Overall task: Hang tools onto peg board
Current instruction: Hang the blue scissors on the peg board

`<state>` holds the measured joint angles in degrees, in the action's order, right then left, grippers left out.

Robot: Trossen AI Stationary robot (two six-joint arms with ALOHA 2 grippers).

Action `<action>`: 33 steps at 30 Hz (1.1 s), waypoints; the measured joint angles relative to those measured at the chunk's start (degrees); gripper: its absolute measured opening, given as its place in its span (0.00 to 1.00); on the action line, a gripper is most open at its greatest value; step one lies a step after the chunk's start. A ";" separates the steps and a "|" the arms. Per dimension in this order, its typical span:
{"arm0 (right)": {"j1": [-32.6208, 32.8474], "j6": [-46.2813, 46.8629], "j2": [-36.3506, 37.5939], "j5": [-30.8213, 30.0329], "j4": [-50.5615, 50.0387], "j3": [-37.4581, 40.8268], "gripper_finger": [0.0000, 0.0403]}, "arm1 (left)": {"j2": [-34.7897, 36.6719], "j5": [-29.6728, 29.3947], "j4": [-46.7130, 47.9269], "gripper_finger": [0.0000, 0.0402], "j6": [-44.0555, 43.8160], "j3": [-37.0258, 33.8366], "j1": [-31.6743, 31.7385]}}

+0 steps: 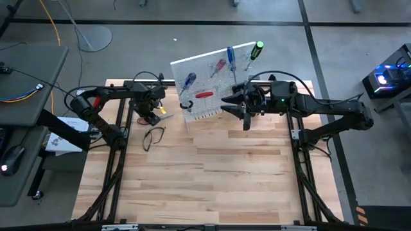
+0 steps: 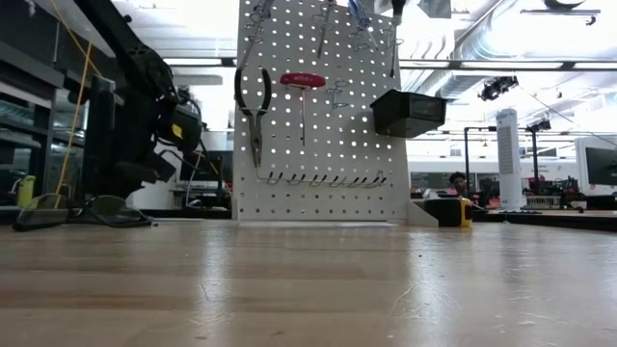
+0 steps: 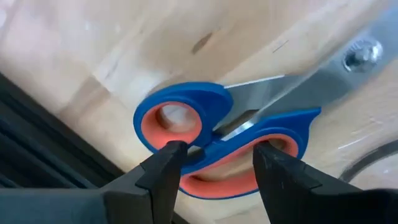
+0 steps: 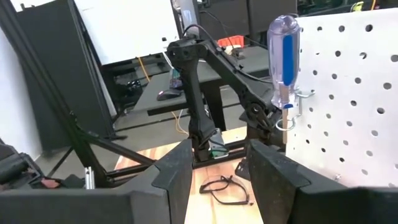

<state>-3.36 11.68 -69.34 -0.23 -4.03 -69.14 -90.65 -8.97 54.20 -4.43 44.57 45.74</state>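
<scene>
High view: several tools already hang on the peg board (image 1: 215,80) at twelve o'clock. Left hand (image 3: 214,165), fingers apart, straddles the scissors (image 3: 224,134) lying on the surface at ten o'clock; right hand (image 4: 217,165) waits, fingers apart.

The high view looks straight down on the bench (image 1: 205,179); the low view looks level across it. Both share the peg board (image 2: 318,106), while each wrist view sits close behind its own fingers.

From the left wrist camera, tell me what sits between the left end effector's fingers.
The scissors' blue-and-orange handle loops lie between the left end effector's open fingers, on bare wood.
</scene>
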 joint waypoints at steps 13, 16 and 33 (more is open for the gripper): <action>0.00 1.61 0.00 -0.43 0.22 0.00 0.35 | -0.18 -4.91 -3.23 0.45 21.46 0.32 -0.04; 0.00 1.92 0.00 -1.55 0.40 0.00 0.35 | -0.25 -5.05 -2.56 0.45 21.87 1.93 -0.07; 0.00 3.33 0.00 -4.15 0.39 0.00 0.35 | -0.04 -4.50 -5.50 0.44 38.44 2.54 -0.15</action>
<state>-3.36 15.00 -69.34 -4.38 -3.64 -69.14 -90.68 -13.47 48.70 34.01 47.11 45.58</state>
